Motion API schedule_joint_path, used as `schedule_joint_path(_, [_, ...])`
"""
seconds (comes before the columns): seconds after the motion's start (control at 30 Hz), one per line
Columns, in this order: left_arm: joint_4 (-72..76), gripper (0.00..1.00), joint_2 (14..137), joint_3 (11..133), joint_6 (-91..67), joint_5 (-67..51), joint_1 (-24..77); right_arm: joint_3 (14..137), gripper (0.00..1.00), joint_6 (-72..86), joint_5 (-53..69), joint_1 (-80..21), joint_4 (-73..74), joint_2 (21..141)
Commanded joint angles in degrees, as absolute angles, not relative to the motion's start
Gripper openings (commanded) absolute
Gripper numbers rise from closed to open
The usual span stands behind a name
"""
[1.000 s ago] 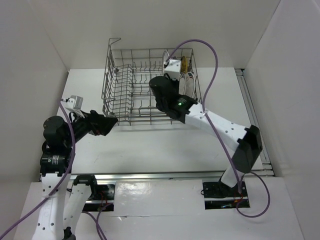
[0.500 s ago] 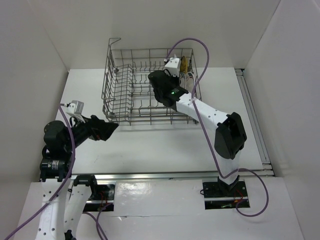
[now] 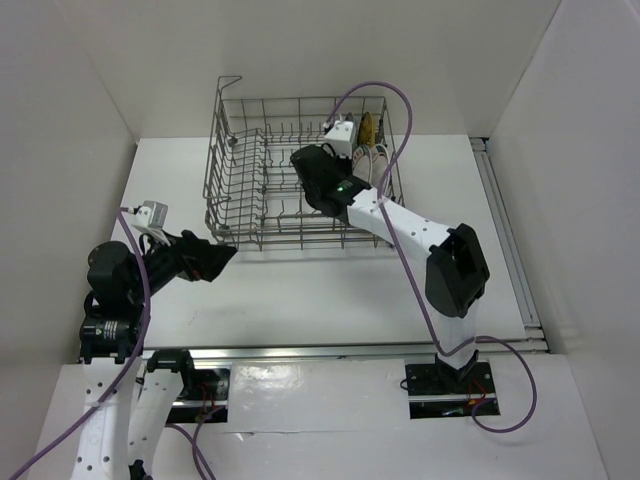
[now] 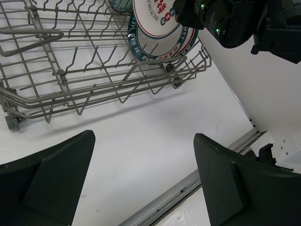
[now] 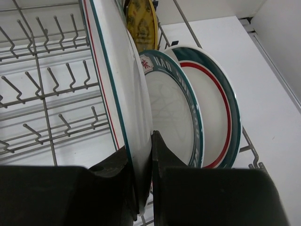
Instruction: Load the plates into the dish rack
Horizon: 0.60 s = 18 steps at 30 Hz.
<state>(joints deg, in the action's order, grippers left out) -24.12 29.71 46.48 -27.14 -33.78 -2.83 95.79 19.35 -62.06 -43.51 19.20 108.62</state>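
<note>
The grey wire dish rack (image 3: 240,170) stands at the back of the table. My right gripper (image 5: 146,155) is shut on the edge of a large white plate (image 5: 120,94) with a green rim and red ring, and holds it upright inside the rack's right part. In the top view that gripper (image 3: 318,175) is over the rack. To its right stand a green-rimmed plate (image 5: 174,117), a red-ringed plate (image 5: 211,108) and a yellow-brown plate (image 5: 138,23). My left gripper (image 4: 141,174) is open and empty over the table, near the rack's front left corner (image 3: 215,255).
The left wrist view shows the rack's front wall (image 4: 70,70), the standing plates (image 4: 157,28) and a small teal plate (image 4: 120,4) behind them. A metal rail (image 3: 510,230) runs along the table's right edge. The purple cable (image 3: 400,110) loops over the rack.
My right gripper has moved down, deeper into the rack with the plate. My left gripper drew back a little from the rack a second ago, then stayed still.
</note>
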Motion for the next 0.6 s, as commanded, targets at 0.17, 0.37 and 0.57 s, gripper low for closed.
schedule_joint_path(0.17, [-23.5, 1.00, 28.8, 46.3, -26.5, -33.9, -2.7, 95.4, 0.00, 24.3, -62.9, -43.3, 19.2, 109.6])
schedule_joint_path(0.37, [-23.5, 1.00, 28.8, 46.3, -26.5, -33.9, -2.7, 92.4, 0.15, 26.5, -56.4, -42.3, 20.6, 110.1])
schedule_joint_path(0.57, [-23.5, 1.00, 28.8, 46.3, -26.5, -32.7, -2.7, 88.7, 0.81, 26.5, -54.3, -42.8, 18.3, 107.2])
